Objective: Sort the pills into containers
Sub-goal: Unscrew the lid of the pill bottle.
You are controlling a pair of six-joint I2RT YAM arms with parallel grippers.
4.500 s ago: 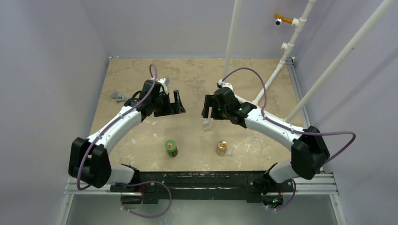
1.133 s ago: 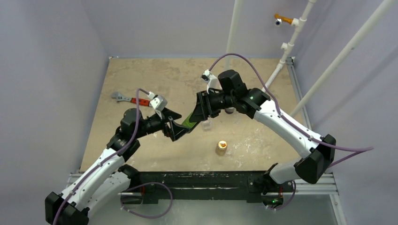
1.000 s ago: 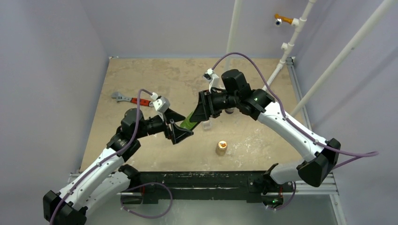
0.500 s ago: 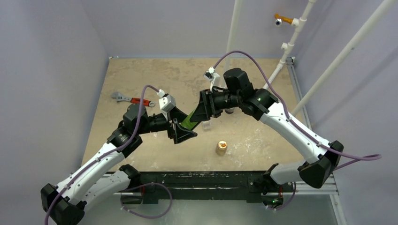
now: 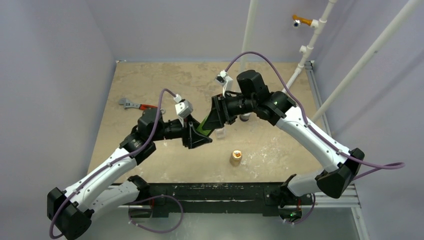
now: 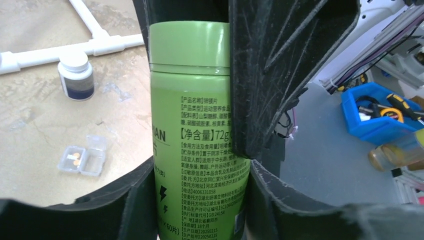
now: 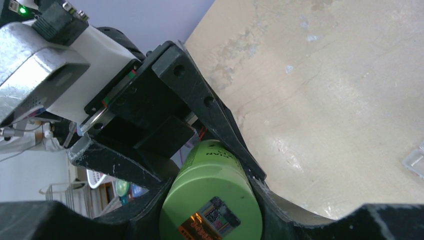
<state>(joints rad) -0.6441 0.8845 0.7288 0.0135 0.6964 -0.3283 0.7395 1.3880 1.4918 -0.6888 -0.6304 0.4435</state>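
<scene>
Fingers of left gripper are pinching green plastic pill bottle midair; right gripper is clamping its cap.

tan table: wrench, clear case, orange bottle, white-capped bottle

Arms were white-shelled with black joints, purple cables looped along them, black fingers scuffed with pale scratches.

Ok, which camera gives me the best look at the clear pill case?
Left wrist: the clear case sits in full view, pills visible inside one compartment. In top external the case is small and partly hidden; right wrist catches just a corner at its right edge.
</scene>
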